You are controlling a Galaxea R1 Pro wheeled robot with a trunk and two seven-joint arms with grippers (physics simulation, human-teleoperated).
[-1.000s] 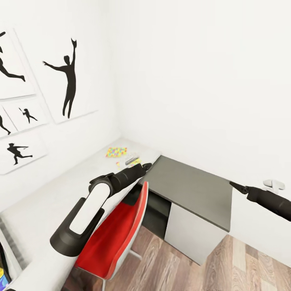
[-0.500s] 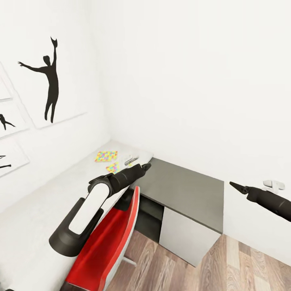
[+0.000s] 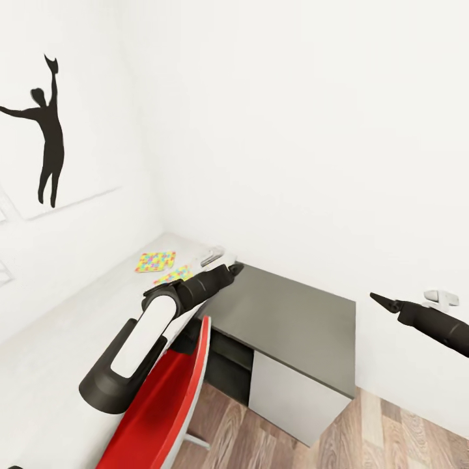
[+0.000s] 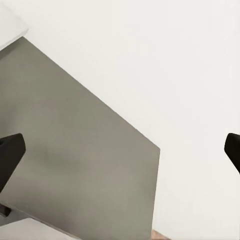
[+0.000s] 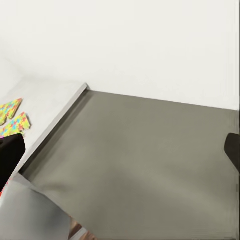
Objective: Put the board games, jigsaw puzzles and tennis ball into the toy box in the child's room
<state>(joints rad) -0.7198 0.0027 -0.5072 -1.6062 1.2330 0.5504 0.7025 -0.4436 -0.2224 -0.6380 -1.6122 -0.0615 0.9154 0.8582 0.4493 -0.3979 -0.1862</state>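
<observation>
Two jigsaw puzzles lie flat at the far end of the pale table (image 3: 78, 326): one bright square (image 3: 155, 261) and a second (image 3: 172, 274) just nearer, partly behind my left arm. The same puzzles (image 5: 12, 120) also appear in the right wrist view. My left gripper (image 3: 236, 267) hangs open over the edge of the dark cabinet top, its fingers (image 4: 9, 155) wide apart and empty. My right gripper (image 3: 379, 300) is open and empty in mid-air to the right. The board games, tennis ball and toy box are out of view.
A low dark-topped cabinet (image 3: 293, 312) adjoins the table in the room's corner. A red chair (image 3: 163, 404) stands tucked under the table beneath my left arm. A small pale part of my left arm shows beside the puzzles. Silhouette pictures (image 3: 45, 143) hang on the left wall; wooden floor lies below.
The head view has swung to the right, so the wall pictures, puzzles and chair have slid left in the picture. Both arms keep the same pose.
</observation>
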